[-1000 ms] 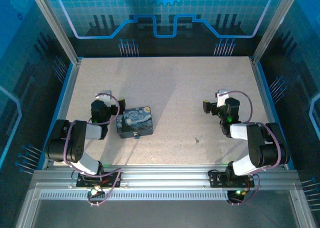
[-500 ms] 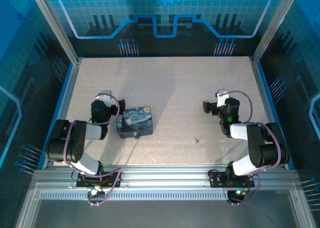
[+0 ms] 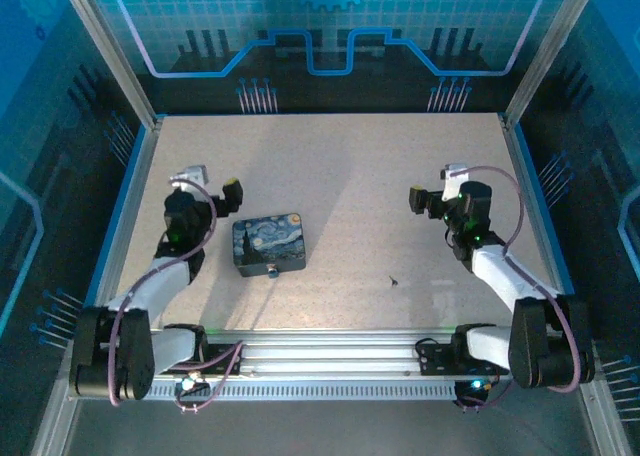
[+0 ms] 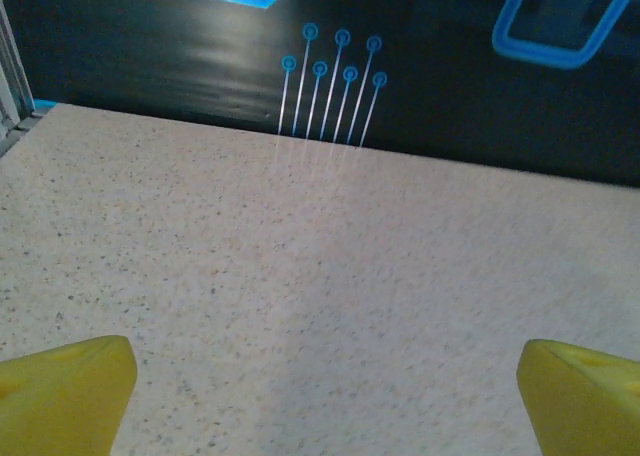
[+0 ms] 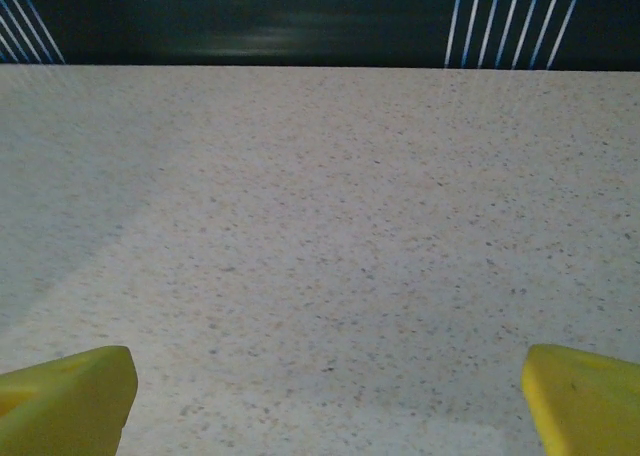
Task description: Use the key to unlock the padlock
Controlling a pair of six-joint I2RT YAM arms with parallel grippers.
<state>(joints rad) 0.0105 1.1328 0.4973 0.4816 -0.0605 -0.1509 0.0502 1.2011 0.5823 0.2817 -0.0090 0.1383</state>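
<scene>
The left tool (image 3: 208,186) and right tool (image 3: 433,190) are held wide open over the desk (image 3: 350,166), the padlock (image 3: 272,272) is seen at the tin's (image 3: 268,238) near side, and the key (image 3: 394,279) is seen farther right.

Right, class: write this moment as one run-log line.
left gripper: open, empty | right gripper: open, empty | padlock: beside tin | key: untouched

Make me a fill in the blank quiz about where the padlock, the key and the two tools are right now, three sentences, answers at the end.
1. The left tool and the right tool both have their jaws ____.
2. The padlock sits right at the near edge of the painted ____.
3. The key lies bare on the ____ half of the table.

Missing words: open; tin; right.
</scene>
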